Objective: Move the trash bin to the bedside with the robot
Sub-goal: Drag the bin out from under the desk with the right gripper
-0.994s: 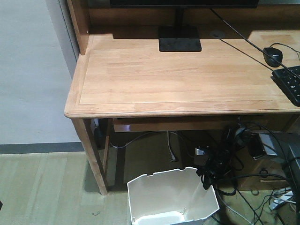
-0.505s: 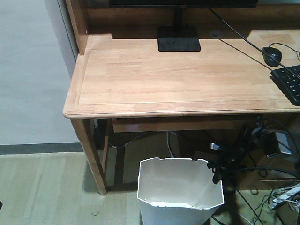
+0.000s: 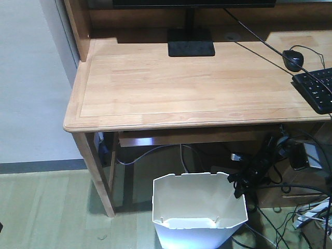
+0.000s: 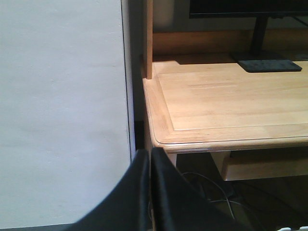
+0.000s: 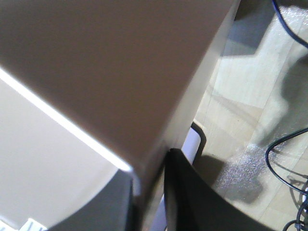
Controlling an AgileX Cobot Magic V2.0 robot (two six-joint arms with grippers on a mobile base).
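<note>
Front-facing view: 1 trash bin (image 3: 193, 237), right hand (image 5: 150, 180) pinching its rim; left hand (image 4: 149, 161) closed, empty.

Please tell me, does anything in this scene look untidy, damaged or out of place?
Nothing looks spilled or broken. The one untidy spot is the loose tangle of black cables on the floor under the desk, right beside the trash bin, whose rim the right gripper clamps. They might snag.
</note>
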